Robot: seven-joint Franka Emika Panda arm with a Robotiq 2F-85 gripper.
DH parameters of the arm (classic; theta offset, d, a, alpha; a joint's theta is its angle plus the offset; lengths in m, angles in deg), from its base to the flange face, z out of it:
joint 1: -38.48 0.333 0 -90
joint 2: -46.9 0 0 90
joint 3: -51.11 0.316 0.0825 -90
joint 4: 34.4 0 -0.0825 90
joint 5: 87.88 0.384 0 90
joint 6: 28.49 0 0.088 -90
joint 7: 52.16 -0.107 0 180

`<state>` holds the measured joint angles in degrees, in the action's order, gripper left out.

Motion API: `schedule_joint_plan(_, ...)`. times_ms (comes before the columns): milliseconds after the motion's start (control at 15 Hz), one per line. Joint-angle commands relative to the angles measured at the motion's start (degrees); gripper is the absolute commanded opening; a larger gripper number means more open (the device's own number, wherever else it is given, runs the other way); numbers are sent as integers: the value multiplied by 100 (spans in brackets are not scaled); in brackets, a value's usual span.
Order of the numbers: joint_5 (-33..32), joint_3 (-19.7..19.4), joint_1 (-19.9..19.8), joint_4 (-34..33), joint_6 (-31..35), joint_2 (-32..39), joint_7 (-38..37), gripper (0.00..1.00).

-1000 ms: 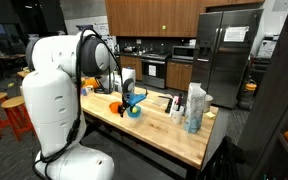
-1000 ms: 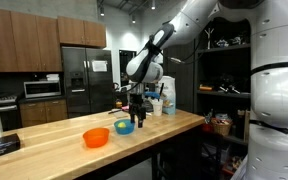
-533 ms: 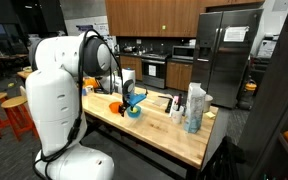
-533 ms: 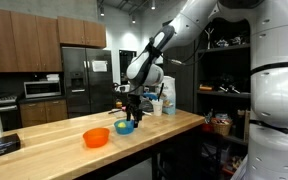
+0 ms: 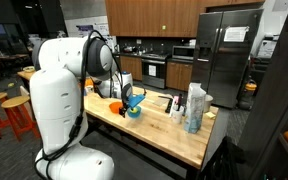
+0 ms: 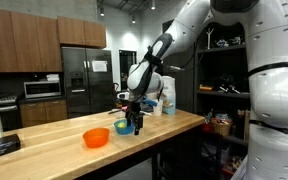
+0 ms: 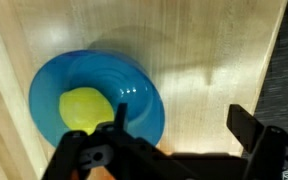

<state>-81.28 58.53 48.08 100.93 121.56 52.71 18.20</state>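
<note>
The gripper (image 7: 177,115) hung with its jaws wide apart and nothing between them. In the wrist view one finger (image 7: 119,112) stood over the near rim of a blue bowl (image 7: 104,72), while its partner stood over bare wood beside the bowl. Whether either finger touched the bowl could not be told.

Inside the blue bowl lay a round yellow fruit (image 7: 86,108), resting off-centre toward the side nearest the gripper. The bowl sat upright on the wooden worktop (image 7: 219,50).

In an exterior view the gripper (image 6: 134,124) pointed straight down, just beside and partly in front of the blue bowl (image 6: 123,127). An orange bowl (image 6: 96,137) stood near it on the worktop (image 6: 169,132), closer to the camera and apart from the blue one. Farther along the same worktop stood a tall package and a cup of utensils.

Seen from behind the robot's white base, the gripper (image 5: 130,100) hovered low over the blue bowl (image 5: 135,112), with the package and the cup (image 5: 192,108) well apart toward the worktop's far end. A dark refrigerator (image 5: 224,55) stood behind, and wooden stools (image 5: 14,115) beside the robot.
</note>
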Motion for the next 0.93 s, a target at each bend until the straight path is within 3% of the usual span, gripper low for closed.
schedule_joint_plan(0,-131,98,-156,-134,-193,334,-86,100)
schedule_joint_plan(267,36,210,-301,-288,-278,688,38,100)
schedule_joint_plan(333,43,243,-333,-352,-278,728,51,75)
schedule_joint_plan(467,-105,238,-337,-427,-266,730,-87,68)
schedule_joint_plan(733,-239,229,-331,-543,-331,652,-139,38)
schedule_joint_plan(800,-122,273,-365,-443,-212,589,-56,53)
schedule_joint_plan(867,-141,274,-365,-470,-216,595,-57,46)
